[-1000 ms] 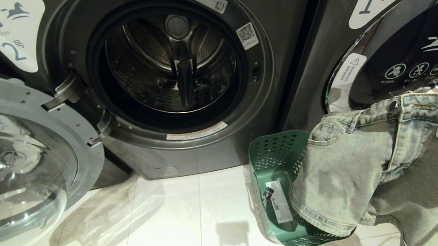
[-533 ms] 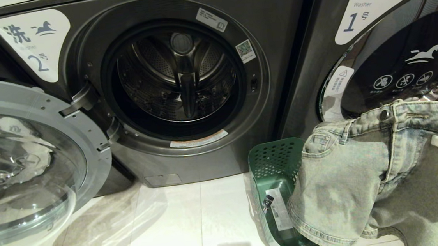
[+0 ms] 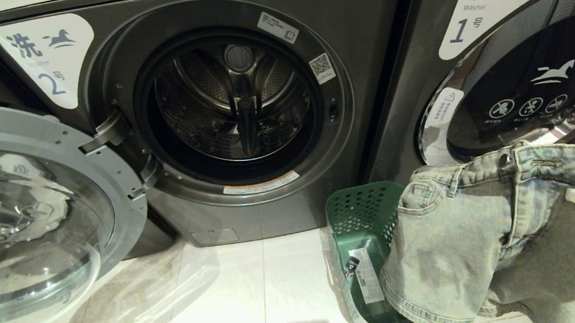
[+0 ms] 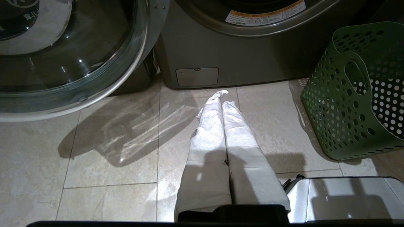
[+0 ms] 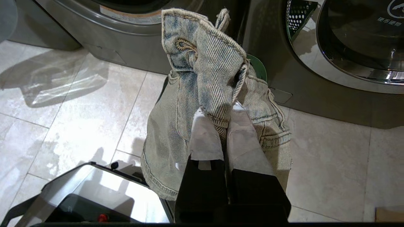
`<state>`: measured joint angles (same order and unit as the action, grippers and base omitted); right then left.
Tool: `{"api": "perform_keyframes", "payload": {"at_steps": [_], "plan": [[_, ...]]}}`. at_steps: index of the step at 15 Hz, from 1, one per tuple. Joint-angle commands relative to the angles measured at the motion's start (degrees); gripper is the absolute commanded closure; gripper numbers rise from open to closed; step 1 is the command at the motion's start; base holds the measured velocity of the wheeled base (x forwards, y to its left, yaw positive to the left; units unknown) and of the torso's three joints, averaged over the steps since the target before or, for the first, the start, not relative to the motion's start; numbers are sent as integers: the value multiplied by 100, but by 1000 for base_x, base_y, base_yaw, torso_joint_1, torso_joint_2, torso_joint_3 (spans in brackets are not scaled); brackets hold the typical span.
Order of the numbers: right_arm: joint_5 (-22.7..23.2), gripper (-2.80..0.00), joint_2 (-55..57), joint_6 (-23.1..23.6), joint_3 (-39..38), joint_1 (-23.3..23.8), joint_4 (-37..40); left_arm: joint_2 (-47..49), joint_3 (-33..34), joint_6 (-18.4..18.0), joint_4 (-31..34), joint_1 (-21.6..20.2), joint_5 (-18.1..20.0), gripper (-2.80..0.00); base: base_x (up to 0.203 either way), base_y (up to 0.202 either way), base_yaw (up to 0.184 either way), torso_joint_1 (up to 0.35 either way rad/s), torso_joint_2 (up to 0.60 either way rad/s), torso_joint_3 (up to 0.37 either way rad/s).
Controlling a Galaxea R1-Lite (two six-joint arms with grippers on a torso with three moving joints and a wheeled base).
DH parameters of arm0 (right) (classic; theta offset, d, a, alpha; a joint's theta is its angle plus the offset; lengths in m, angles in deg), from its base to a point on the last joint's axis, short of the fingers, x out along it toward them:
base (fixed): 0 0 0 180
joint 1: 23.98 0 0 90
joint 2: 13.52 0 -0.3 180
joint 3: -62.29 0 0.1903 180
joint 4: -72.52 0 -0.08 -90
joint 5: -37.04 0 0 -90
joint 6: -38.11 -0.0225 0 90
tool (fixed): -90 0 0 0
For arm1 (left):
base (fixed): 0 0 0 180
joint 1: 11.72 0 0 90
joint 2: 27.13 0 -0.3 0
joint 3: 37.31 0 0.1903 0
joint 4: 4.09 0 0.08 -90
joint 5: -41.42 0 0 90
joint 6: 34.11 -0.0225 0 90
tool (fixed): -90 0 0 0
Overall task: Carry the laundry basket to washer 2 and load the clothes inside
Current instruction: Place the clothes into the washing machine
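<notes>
Washer 2 (image 3: pixel 242 103) stands with its drum exposed and its glass door (image 3: pixel 30 217) swung out to the left. The dark green laundry basket (image 3: pixel 363 237) sits on the floor in front of the gap between the two washers, also in the left wrist view (image 4: pixel 356 91). The clothes show as one light denim garment (image 3: pixel 478 239) hanging over the basket's right side and hiding part of it. My right gripper (image 5: pixel 221 110) is shut on a fold of that denim (image 5: pixel 205 72). My left gripper (image 4: pixel 224 98) is shut and empty, high over the tiles before washer 2.
Washer 1 (image 3: pixel 517 87) stands at the right with its door closed, close behind the hanging denim. A corner of my own base (image 5: pixel 88 192) lies under the right arm. Pale floor tiles (image 3: pixel 216 300) run in front of washer 2.
The whole head view shifted early on, so the camera moved. Against washer 1, the held denim has sunk a little. The basket and the left gripper have kept still.
</notes>
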<state>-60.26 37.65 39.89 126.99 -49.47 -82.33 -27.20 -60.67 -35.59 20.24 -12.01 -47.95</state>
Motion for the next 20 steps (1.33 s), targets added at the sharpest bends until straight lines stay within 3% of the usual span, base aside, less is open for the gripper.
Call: {"api": "perform_keyframes", "payload": {"at_steps": [1,10,20], "plan": [[-8,0,15,23,-3,0,-9,-1,9,-1,0,2,-1,0,0,0,0,0,0,0],[1,0,-55,24,-56,0,-213,-1,9,17,0,-5,-18,0,0,0,0,0,0,0],[-11,0,-55,15,-64,18,-213,-1,9,30,-8,3,-18,0,0,-8,165,2,2,3]]}}
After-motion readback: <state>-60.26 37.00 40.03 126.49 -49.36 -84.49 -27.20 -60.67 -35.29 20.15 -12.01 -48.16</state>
